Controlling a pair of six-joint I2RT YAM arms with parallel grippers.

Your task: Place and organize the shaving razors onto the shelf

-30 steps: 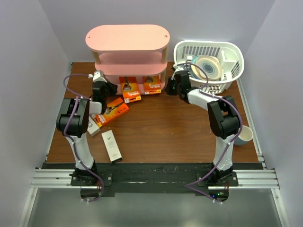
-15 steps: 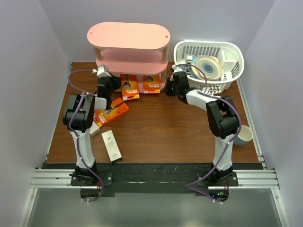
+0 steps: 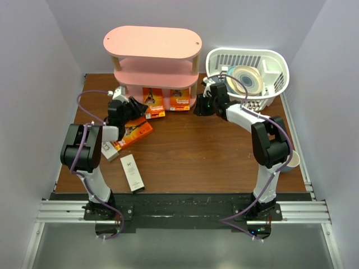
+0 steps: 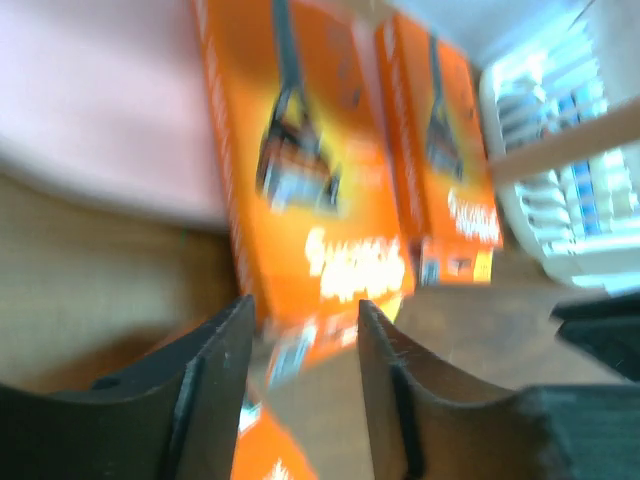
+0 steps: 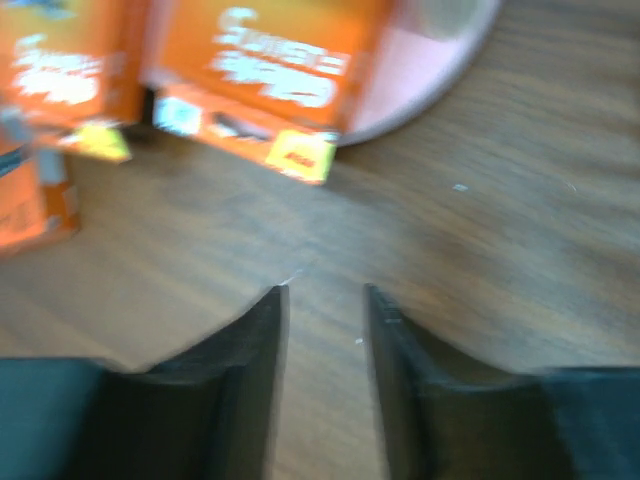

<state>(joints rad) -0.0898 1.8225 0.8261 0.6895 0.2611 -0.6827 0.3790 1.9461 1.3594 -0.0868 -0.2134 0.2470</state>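
Observation:
The pink shelf (image 3: 151, 42) stands at the back of the table. Two orange shaving razor packs (image 3: 153, 102) (image 3: 179, 100) lie side by side on its bottom board, sticking out over the front edge. They fill the left wrist view (image 4: 300, 180) (image 4: 445, 160) and appear at the top of the right wrist view (image 5: 270, 50). A third orange pack (image 3: 133, 130) lies on the table, with two whitish boxes (image 3: 132, 172) (image 3: 110, 150) nearby. My left gripper (image 3: 136, 105) (image 4: 303, 310) is open and empty just before the left pack. My right gripper (image 3: 197, 107) (image 5: 322, 295) is open over bare wood.
A white slatted basket (image 3: 269, 61) holding round dishes stands right of the shelf, close behind my right arm. A pale mug (image 3: 290, 161) sits at the table's right edge. Grey walls close in the table on three sides.
Both grippers have gone from shut to open and drawn back a little from the shelf. The left orange pack now lies straighter on the bottom board.

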